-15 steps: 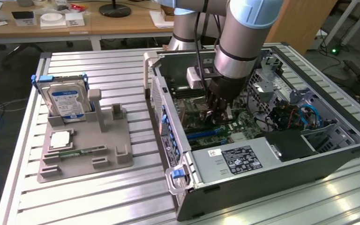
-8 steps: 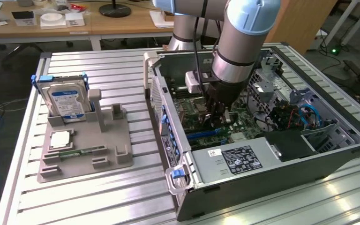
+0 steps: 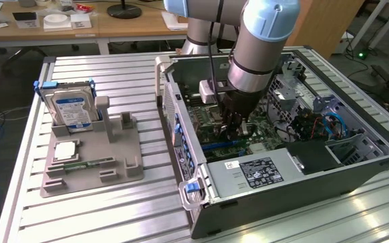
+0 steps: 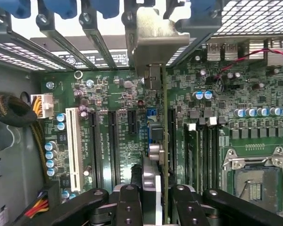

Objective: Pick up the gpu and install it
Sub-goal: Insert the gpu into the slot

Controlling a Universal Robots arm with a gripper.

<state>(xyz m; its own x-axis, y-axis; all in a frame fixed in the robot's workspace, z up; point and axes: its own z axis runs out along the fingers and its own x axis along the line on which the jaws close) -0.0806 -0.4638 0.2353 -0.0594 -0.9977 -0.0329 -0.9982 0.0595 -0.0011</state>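
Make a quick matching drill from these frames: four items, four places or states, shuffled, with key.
1. gpu
2. hard drive
3. hand
4. power supply label

A. upright in the grey stand
B. shut on the card
C. edge-on above the motherboard
D. on the box at the case's near end

Pairs: 1-C, 2-A, 3-B, 4-D
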